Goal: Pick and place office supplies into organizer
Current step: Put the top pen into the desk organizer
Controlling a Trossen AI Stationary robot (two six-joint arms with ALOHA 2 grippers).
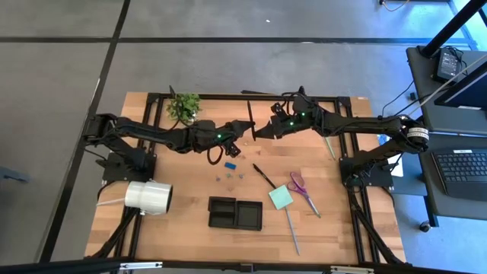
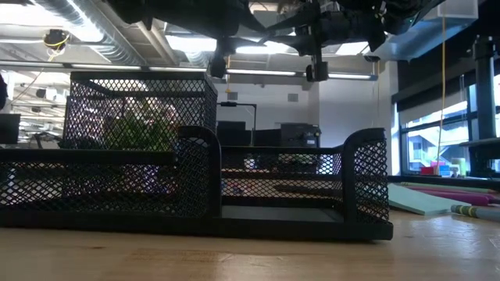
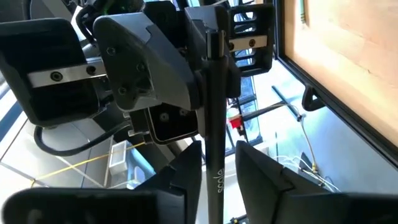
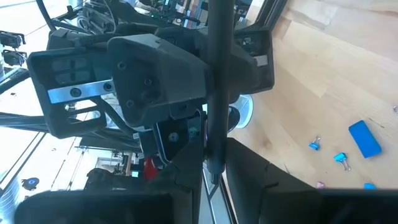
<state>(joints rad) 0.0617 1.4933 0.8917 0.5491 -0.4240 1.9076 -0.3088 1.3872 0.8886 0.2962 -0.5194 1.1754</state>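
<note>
High view: above the desk (image 1: 190,164), left hand (image 1: 245,131) and right hand (image 1: 259,133) meet, the right clamped on a pen (image 1: 250,120), the left still closing on it; the organizer (image 1: 235,213) sits at six o'clock.

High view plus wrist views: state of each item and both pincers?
black pen, held up off the table, between the two pincers.
right pincer, shut on black pen.
left pincer, at the same pen, facing the right one.
organizer, on table, looks empty.
scissors, lying flat on table.
sticky-note pad, flat on table, outside organizer.
second pen, lying on table.
white roll, on its side.
</note>
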